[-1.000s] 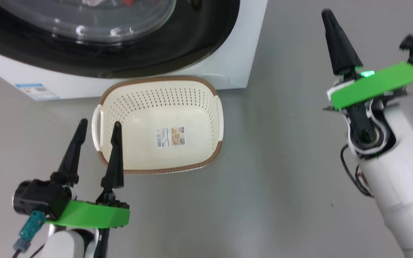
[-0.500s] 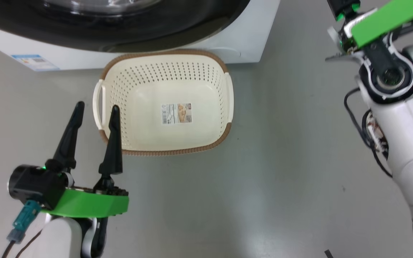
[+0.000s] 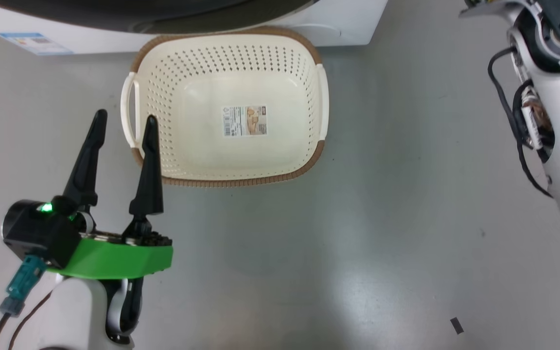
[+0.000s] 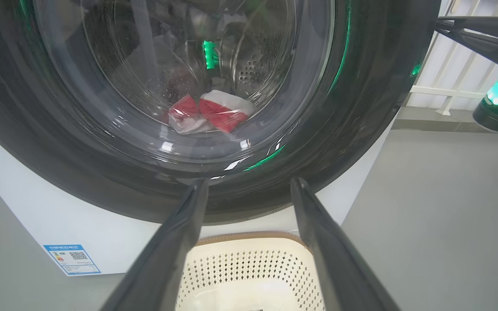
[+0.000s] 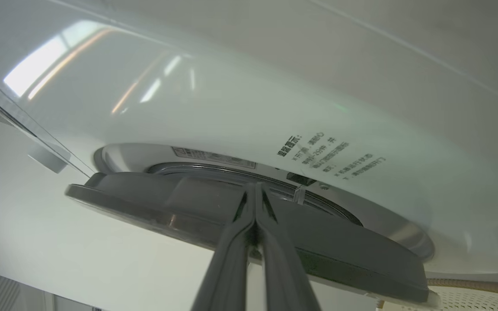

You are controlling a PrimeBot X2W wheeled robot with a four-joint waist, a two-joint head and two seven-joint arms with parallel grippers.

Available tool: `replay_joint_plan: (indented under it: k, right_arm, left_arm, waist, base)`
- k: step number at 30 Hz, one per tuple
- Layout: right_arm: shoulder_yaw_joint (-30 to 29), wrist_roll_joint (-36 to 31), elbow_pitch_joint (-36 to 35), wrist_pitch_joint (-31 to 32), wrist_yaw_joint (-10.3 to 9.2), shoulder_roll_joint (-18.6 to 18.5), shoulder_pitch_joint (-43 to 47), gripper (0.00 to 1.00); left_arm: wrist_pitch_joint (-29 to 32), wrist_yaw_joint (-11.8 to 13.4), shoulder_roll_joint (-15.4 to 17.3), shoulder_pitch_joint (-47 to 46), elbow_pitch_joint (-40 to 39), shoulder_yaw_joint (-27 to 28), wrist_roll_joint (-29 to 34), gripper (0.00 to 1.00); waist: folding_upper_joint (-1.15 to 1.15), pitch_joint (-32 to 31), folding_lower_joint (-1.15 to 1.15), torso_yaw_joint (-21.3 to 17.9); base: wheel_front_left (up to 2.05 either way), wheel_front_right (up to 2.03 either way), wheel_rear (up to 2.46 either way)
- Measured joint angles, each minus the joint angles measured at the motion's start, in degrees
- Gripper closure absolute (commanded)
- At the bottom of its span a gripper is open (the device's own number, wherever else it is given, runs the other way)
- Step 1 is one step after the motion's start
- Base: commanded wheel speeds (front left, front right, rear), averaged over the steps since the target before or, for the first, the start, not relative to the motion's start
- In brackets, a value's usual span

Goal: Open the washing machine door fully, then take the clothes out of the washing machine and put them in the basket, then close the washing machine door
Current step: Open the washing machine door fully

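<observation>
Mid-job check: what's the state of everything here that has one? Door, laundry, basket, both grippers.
washing machine door: at most ajar, not swung open.
clothes: inside the drum, seen through the door.
basket: empty, upright on the floor before the washing machine.
left gripper: open, holding nothing.
right gripper: shut, tips at the door's rim.
</observation>
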Motion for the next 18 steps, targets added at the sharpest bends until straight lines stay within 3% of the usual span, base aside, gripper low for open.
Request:
replay_joint_plan:
  k: [18]
  right_arm:
    - [0.77, -0.22, 5.82, 7.0, -0.01, 1.43, -7.75, 1.0]
  left_arm:
    - [-0.01, 0.27, -0.09, -1.16, 0.31, -1.08, -2.1, 0.0]
  waist:
    - [0.0, 3.52, 0.0, 1.82]
  base:
    - [0.0, 0.0, 0.0]
